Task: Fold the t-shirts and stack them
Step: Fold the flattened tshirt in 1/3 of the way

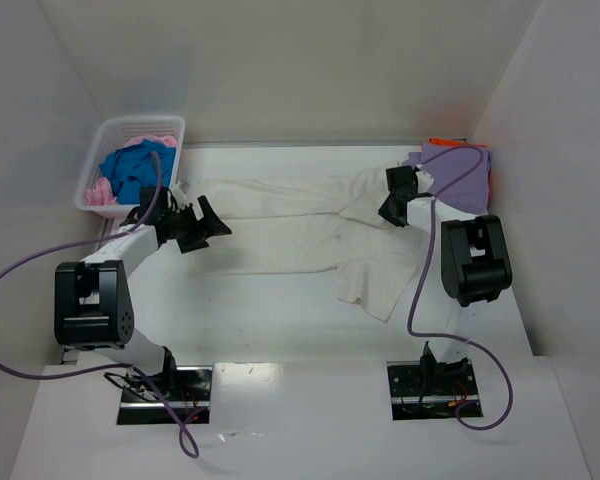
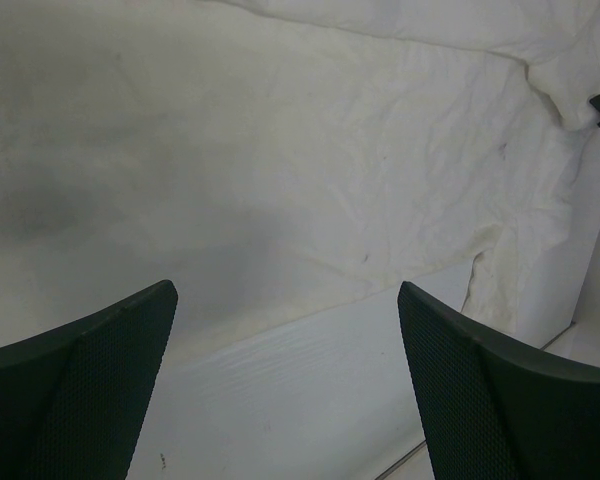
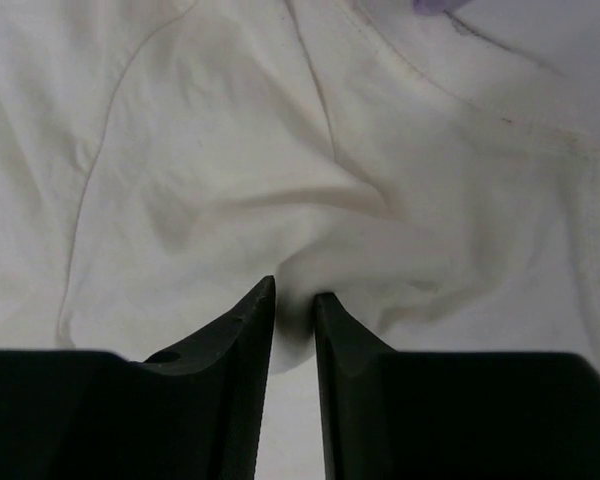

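A large cream-white t-shirt [image 1: 300,235] lies spread across the middle of the table. My right gripper [image 1: 393,212] is slightly open and opening around a fold of this shirt [image 3: 310,200] at its right side; the cloth lies loose between its fingertips. My left gripper [image 1: 212,222] is open and empty at the shirt's left edge, with the shirt [image 2: 310,170] and bare table below it. A lavender-purple shirt [image 1: 458,172] lies on an orange one [image 1: 446,142] at the far right. Blue [image 1: 135,168] and pink [image 1: 100,192] shirts sit in the basket.
A white lattice basket [image 1: 110,135] stands at the far left. White walls enclose the table on three sides. The arm bases [image 1: 95,305] stand at the near edge, with purple cables trailing.
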### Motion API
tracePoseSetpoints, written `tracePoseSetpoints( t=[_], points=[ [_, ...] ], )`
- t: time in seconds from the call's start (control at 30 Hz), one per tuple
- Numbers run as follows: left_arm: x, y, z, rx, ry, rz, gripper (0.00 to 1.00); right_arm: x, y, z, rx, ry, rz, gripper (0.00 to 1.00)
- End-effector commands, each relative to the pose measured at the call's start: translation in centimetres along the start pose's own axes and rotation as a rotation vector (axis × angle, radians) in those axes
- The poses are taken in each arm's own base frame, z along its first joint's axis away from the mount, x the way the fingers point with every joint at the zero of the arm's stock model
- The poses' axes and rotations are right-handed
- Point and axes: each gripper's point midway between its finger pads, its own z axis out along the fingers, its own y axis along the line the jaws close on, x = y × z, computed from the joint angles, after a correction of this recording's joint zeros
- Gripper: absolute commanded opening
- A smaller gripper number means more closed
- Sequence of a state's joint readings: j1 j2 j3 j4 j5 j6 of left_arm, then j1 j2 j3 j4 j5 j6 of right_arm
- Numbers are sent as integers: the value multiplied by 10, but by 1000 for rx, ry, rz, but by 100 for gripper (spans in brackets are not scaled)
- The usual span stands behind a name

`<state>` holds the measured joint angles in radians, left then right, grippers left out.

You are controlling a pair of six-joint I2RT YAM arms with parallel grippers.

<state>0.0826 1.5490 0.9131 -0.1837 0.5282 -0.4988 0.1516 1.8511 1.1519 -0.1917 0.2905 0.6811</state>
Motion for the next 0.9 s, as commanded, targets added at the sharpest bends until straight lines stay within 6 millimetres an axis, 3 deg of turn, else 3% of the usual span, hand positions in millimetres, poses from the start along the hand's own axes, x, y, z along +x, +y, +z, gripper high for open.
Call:
tracePoseSetpoints(
  t=[0.0,0.07,0.13,0.17,0.23,0.3,0.57,0.67,0.87],
  points=[
    [-15,-6,-1,20,-31,42,99,-40,-6,-3,25,-73,87,30],
    [-15,-6,-1,20,-31,42,99,-39,-11,-2,14,-42,102,36],
    [-14,-4,1,16,-23,36,99,-44,-11,-5,-13,-30,129,53],
    [-14,-4,1,16,-23,36,99,-47,-9,-8,-20,-38,132,53],
    [-14,-4,1,16,-23,36,99,-44,-10,-10,-30,-27,108,73],
    [-14,-4,1,16,-23,36,99,-36,-8,-12,-59,-4,97,78],
    [-13,-5,1,24,-19,36,99,-21,16,-41,-193,-3,46,79],
    [-13,-5,1,24,-19,36,99,-25,24,-49,-224,-26,55,79],
    [-12,-7,1,33,-15,36,99,0,33,-38,-228,34,42,79]
  ],
)
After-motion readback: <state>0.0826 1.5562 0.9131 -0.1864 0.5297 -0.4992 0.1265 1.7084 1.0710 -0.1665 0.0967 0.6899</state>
